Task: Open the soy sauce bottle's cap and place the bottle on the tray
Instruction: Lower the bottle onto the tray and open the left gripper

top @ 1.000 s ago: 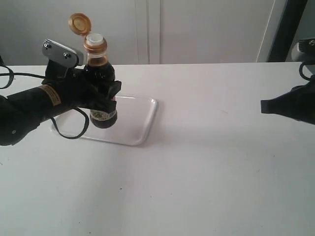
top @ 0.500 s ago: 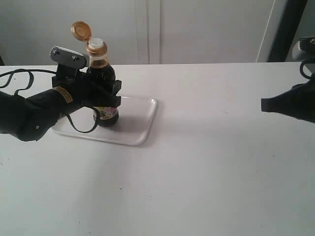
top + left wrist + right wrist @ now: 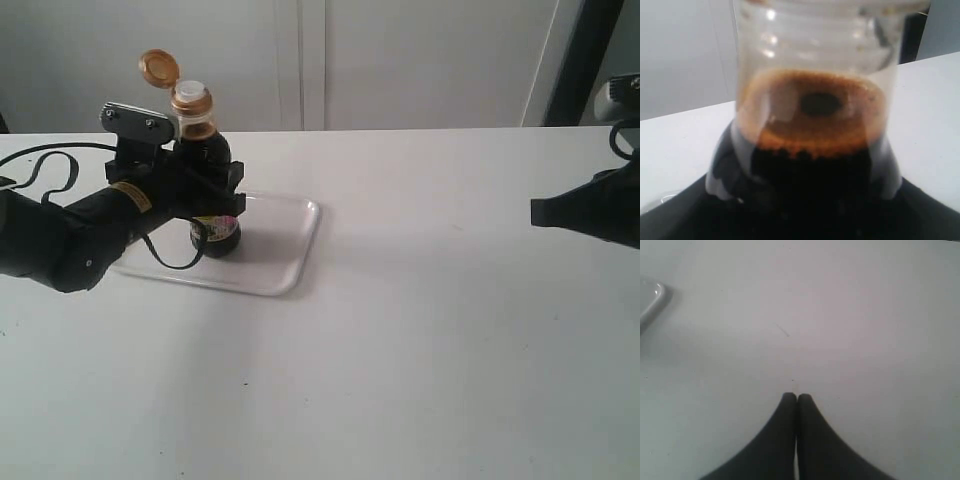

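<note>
The soy sauce bottle (image 3: pixel 207 165) stands upright with its base on the white tray (image 3: pixel 275 255), its label low on the body. The orange-brown cap (image 3: pixel 159 67) is flipped open, hinged back above the white spout (image 3: pixel 190 92). My left gripper (image 3: pixel 218 190) is shut on the bottle's dark body. In the left wrist view the bottle's neck and dark liquid (image 3: pixel 810 130) fill the picture. My right gripper (image 3: pixel 797 398) is shut on nothing, hovering over bare table far to the right (image 3: pixel 545 214).
The tray's corner (image 3: pixel 652 295) shows at the edge of the right wrist view. White table (image 3: pixel 400 370) stretches in front of the tray and between both arms. A black cable (image 3: pixel 50 160) loops behind the left arm.
The left arm has lowered the bottle, from hanging above the tray to resting on it. The right arm has not moved.
</note>
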Robot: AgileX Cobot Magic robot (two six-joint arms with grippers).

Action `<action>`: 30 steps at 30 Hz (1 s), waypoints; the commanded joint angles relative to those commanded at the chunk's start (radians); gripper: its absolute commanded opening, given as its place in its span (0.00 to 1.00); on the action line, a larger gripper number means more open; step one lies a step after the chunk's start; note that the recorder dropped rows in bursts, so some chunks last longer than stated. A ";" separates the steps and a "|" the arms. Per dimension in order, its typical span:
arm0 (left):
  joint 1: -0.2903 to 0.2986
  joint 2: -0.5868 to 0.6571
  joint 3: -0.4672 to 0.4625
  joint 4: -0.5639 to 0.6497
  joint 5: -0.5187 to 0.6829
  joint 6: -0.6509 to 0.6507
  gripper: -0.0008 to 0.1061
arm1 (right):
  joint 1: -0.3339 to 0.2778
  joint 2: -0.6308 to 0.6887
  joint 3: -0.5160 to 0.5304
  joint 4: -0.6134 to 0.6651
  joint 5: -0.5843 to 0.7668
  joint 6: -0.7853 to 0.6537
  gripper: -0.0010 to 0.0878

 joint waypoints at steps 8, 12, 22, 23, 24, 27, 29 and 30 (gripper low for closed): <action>0.000 0.000 0.000 0.000 0.047 0.000 0.20 | 0.000 0.000 0.000 0.000 0.000 0.000 0.01; 0.000 0.000 0.000 0.000 0.057 0.002 0.49 | 0.000 0.000 0.000 0.000 0.000 0.000 0.01; 0.000 0.000 0.000 0.000 0.124 0.002 0.96 | 0.000 0.000 0.000 0.000 0.000 0.000 0.01; 0.000 0.000 0.000 0.000 0.128 0.002 0.96 | 0.000 0.000 0.000 0.000 0.000 0.000 0.01; 0.000 -0.002 0.000 0.000 0.136 0.002 0.97 | 0.000 0.000 0.000 0.000 0.000 0.000 0.01; 0.000 -0.002 0.000 0.000 0.168 0.001 0.97 | 0.000 0.000 0.000 0.002 0.000 0.000 0.01; 0.000 -0.002 0.000 0.000 0.199 0.001 0.97 | 0.000 0.000 0.000 0.002 0.000 0.000 0.01; 0.000 -0.002 0.000 0.002 0.221 0.001 0.97 | 0.000 0.000 0.000 0.002 0.000 0.000 0.01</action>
